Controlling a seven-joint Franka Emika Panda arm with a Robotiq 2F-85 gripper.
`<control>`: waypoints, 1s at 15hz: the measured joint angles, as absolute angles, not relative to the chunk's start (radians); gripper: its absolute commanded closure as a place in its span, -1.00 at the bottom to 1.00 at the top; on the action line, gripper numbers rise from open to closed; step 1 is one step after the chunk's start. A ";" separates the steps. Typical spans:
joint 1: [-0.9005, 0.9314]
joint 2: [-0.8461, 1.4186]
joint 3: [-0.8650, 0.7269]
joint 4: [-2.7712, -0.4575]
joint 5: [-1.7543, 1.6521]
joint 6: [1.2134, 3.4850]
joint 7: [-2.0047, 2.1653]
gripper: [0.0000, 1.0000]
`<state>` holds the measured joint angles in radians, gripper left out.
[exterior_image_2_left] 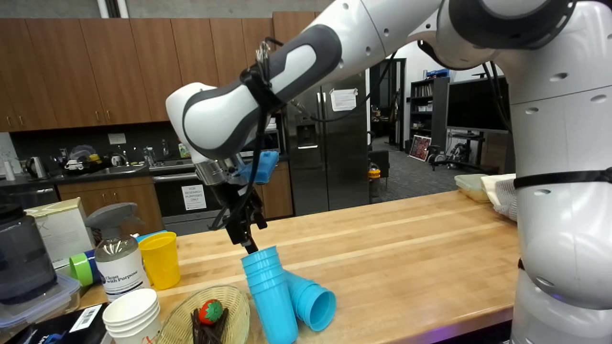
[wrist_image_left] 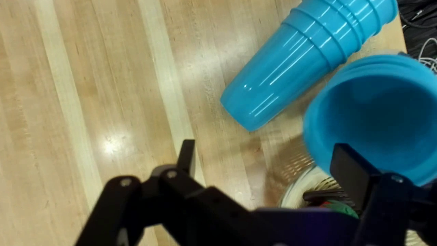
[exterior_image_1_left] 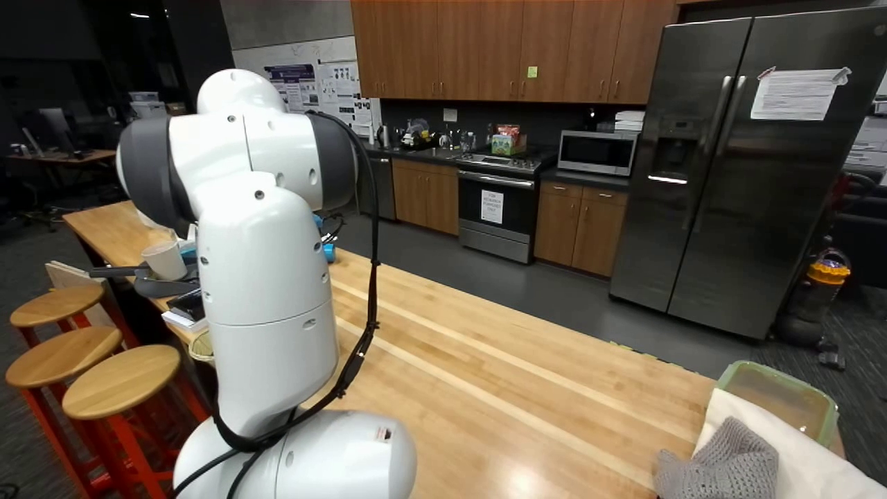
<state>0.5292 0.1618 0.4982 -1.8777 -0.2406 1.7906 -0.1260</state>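
My gripper [wrist_image_left: 264,153] stands open in the wrist view, with nothing between its fingers. Its right-hand finger [wrist_image_left: 353,171] overlaps the rim of an upright stack of blue cups [wrist_image_left: 379,116]; whether they touch I cannot tell. In an exterior view the gripper [exterior_image_2_left: 256,237] points down just above the mouth of that upright stack [exterior_image_2_left: 272,301]. A second stack of blue cups [wrist_image_left: 286,71] lies on its side on the table beside it. A wicker basket [exterior_image_2_left: 241,310] holds a red strawberry [exterior_image_2_left: 211,311] with a green top and dark sticks. The arm hides the gripper in an exterior view.
Left of the basket stand white paper cups [exterior_image_2_left: 133,317], a yellow cup [exterior_image_2_left: 160,260] and a spray bottle [exterior_image_2_left: 119,270]. At the wooden table's [exterior_image_1_left: 485,388] far end lie a green-rimmed container [exterior_image_1_left: 783,398] and a grey knitted cloth [exterior_image_1_left: 727,461]. Stools [exterior_image_1_left: 121,381] stand alongside.
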 measured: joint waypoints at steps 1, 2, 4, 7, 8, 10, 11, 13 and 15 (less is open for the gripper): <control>0.529 0.164 0.497 -1.882 -0.241 1.798 -0.124 -1.00; 0.529 0.165 0.496 -1.886 -0.241 1.803 -0.122 -1.00; 0.529 0.165 0.494 -1.892 -0.241 1.807 -0.114 -1.00; 0.529 0.165 0.491 -1.895 -0.241 1.807 -0.107 -1.00; 0.529 0.165 0.491 -1.895 -0.241 1.807 -0.107 -1.00; 0.530 0.165 0.490 -1.894 -0.243 1.810 -0.107 -1.00; 0.530 0.166 0.490 -1.893 -0.251 1.818 -0.107 -1.00; 0.534 0.178 0.490 -1.879 -0.278 1.831 -0.107 -1.00; 0.536 0.192 0.490 -1.867 -0.285 1.833 -0.107 -1.00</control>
